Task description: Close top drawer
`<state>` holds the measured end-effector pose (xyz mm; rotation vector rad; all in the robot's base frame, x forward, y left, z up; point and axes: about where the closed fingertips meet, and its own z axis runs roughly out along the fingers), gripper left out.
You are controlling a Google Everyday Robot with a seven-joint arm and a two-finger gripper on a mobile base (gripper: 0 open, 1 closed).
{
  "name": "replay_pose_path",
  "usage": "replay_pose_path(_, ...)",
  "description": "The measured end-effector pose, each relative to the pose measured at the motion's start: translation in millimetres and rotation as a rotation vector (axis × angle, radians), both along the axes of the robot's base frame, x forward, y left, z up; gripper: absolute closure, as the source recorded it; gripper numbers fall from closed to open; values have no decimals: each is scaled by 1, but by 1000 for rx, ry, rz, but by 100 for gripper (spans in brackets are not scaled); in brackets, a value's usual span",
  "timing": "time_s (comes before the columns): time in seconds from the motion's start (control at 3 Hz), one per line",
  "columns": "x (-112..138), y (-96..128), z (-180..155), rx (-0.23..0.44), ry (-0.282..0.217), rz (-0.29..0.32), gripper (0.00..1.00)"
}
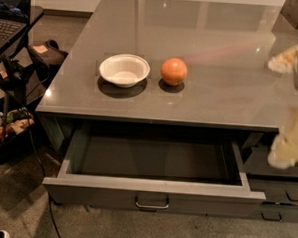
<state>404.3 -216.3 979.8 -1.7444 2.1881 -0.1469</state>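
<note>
The top drawer (152,195) is pulled wide open under the grey counter (215,89). Its flat dark grey front faces me, with a small metal loop handle (152,205) at its middle and a lighter grey rim. Its dark inside (152,158) holds nothing that I can see. My gripper (286,148) is a blurred cream shape at the far right edge. It is beside the drawer's right end, level with the counter's front edge and apart from the drawer. The arm runs up and out of the view.
A white bowl (124,69) and an orange (173,71) sit on the counter above the drawer. Narrower grey drawer fronts (280,195) are to the right. A laptop (9,13), a stand with cables and a bin of clutter (8,128) crowd the floor at left.
</note>
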Motion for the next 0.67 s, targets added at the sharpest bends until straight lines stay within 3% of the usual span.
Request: replay_pose_path(0.67, -59, 5, -96, 245, -34, -8, 0)
